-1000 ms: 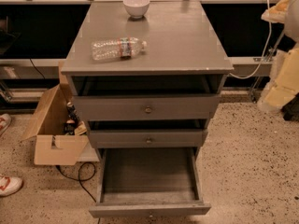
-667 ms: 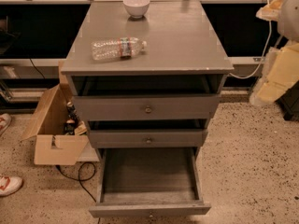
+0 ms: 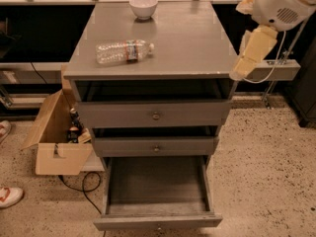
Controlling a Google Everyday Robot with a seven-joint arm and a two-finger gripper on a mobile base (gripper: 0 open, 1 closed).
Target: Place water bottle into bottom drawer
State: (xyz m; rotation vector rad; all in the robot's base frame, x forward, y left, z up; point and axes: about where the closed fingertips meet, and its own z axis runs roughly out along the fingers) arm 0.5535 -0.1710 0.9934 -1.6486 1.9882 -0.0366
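Camera view, bottom drawer (image 3: pixel 157 221) open, water bottle (image 3: pixel 123 51) atop cabinet (image 3: pixel 190 36), tool (image 3: pixel 240 71) at right.

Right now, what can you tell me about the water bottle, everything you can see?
The water bottle is clear, ribbed plastic with a red-and-blue label band and a white cap pointing right. It lies on its side on the cabinet top, towards the front left, touching only that surface. The gripper hangs by the cabinet's right edge, well apart from it.
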